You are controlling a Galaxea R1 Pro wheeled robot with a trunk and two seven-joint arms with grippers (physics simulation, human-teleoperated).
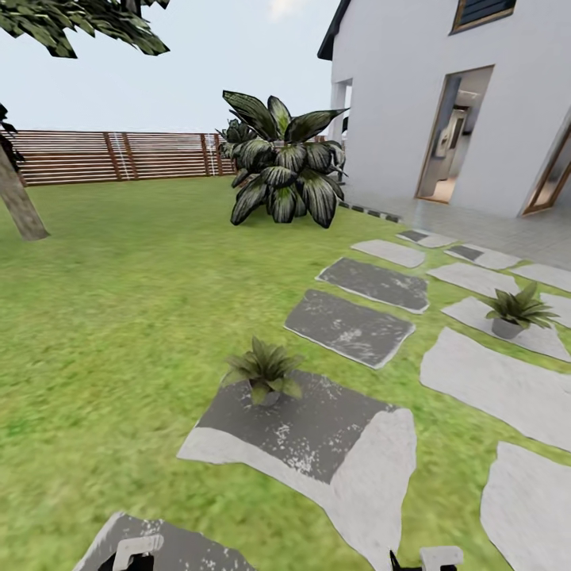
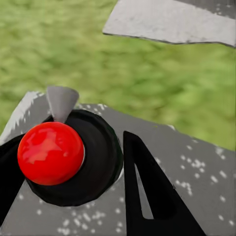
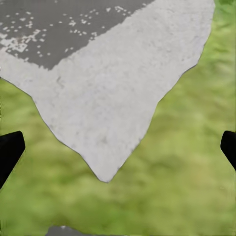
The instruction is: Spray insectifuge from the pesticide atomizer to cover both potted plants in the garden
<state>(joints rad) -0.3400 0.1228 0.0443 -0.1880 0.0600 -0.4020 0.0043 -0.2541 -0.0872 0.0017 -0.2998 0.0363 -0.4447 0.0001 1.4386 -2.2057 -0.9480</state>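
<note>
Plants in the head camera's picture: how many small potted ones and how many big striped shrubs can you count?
Small potted plants: 2 (near, far)
Big striped shrubs: 1
Total: 3

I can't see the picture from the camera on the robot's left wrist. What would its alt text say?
A sprayer with a shiny red ball top, black round body and grey nozzle sits between the dark fingers of the left hand, above a speckled grey stepping stone. Blurred green lawn lies beyond.
</note>
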